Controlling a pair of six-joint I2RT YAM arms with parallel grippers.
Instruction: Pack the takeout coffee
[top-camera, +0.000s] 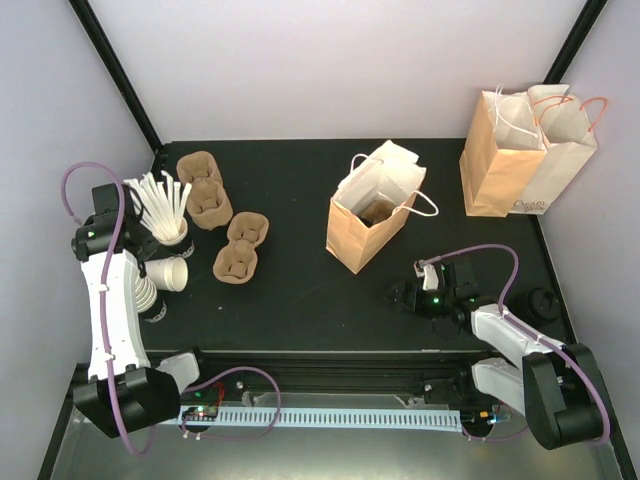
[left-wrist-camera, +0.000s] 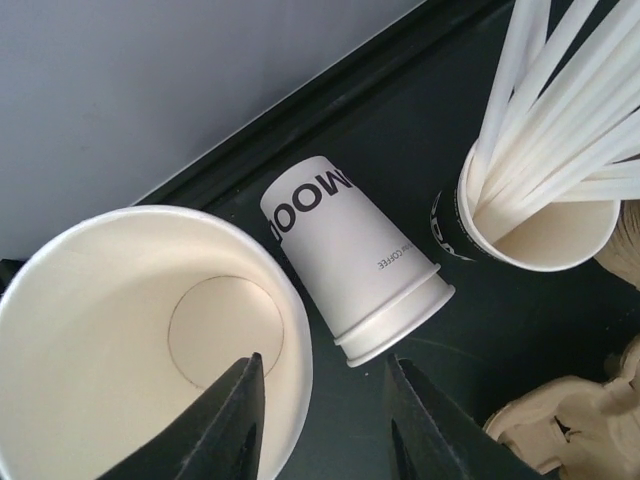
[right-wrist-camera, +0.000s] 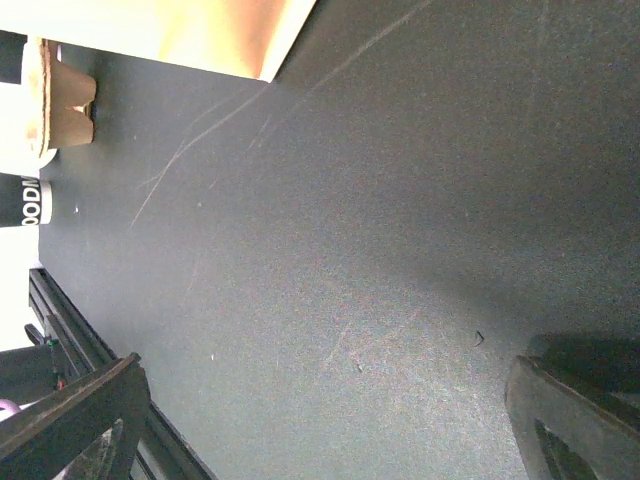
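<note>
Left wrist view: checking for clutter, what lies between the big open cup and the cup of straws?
A printed white cup lying on its side, in the left wrist view.

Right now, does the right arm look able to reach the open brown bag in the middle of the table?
Probably yes. The right gripper hangs open a short way from the open brown bag, and only bare black table lies between them, so its path looks free.

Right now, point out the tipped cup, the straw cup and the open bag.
tipped cup (left-wrist-camera: 340, 255): left wrist view, printed side wall.
straw cup (left-wrist-camera: 560, 240): left wrist view, inner wall.
open bag (top-camera: 354, 235): top view, brown front face.
</note>
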